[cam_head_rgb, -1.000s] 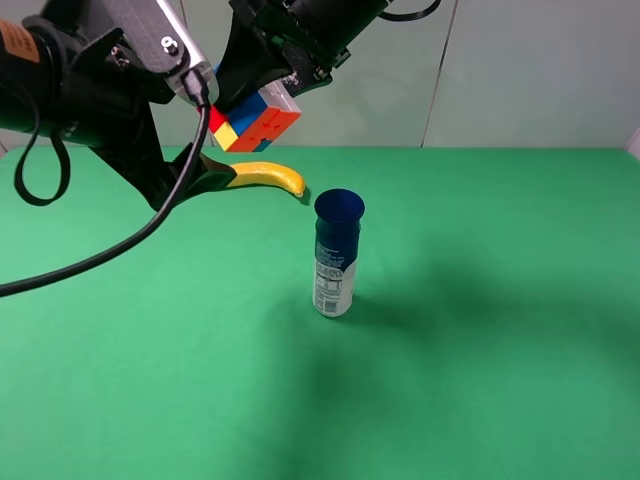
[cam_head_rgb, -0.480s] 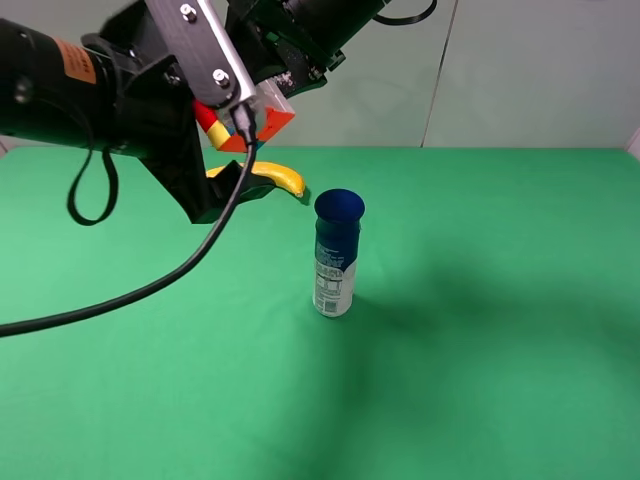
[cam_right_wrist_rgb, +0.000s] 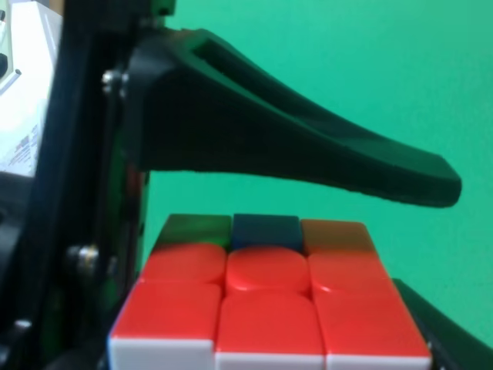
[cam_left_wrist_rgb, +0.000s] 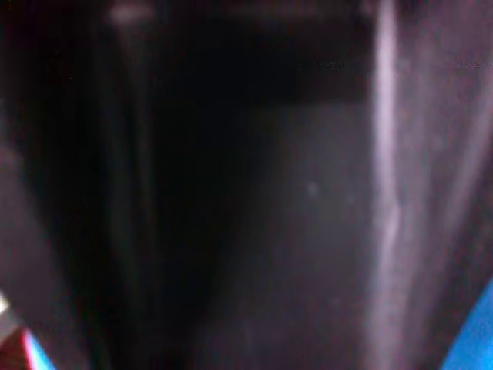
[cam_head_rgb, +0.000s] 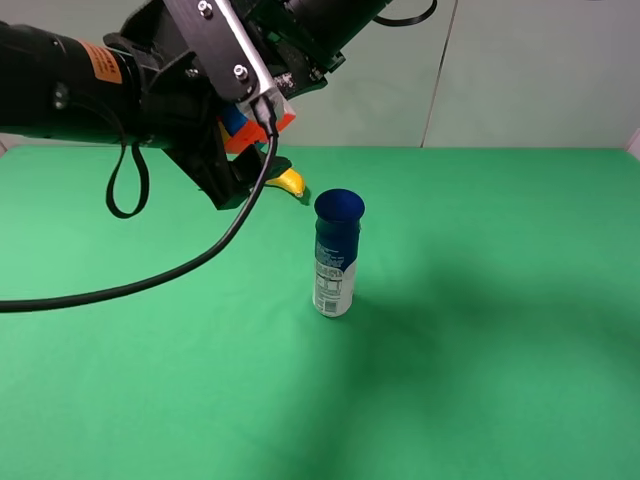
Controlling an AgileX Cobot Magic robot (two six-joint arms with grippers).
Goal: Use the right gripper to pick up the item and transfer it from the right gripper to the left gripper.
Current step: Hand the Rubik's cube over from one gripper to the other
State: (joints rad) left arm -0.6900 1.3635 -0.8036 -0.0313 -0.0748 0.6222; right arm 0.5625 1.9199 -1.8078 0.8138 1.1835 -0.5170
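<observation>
The puzzle cube (cam_head_rgb: 240, 139) hangs in the air above the back left of the table, and only its orange, blue and white parts show between the two arms. My right gripper (cam_head_rgb: 272, 100) comes down from the top and is shut on it. The right wrist view shows the cube's red face (cam_right_wrist_rgb: 269, 301) up close. My left gripper (cam_head_rgb: 256, 136), on the arm with the orange label, is open and straddles the cube. One of its fingers (cam_right_wrist_rgb: 308, 158) stands a little off the cube. The left wrist view is dark and blurred, with a blue sliver of the cube (cam_left_wrist_rgb: 474, 339) at its edge.
A blue-capped white bottle (cam_head_rgb: 336, 260) stands upright in the middle of the green table (cam_head_rgb: 480, 340). A yellow banana (cam_head_rgb: 291, 182) lies behind it, partly hidden by the left gripper. The left arm's black cable (cam_head_rgb: 180, 272) loops over the table's left side.
My left gripper has moved right and closed in around the cube held by the right gripper. It now covers most of the cube and banana. The right arm has stayed put.
</observation>
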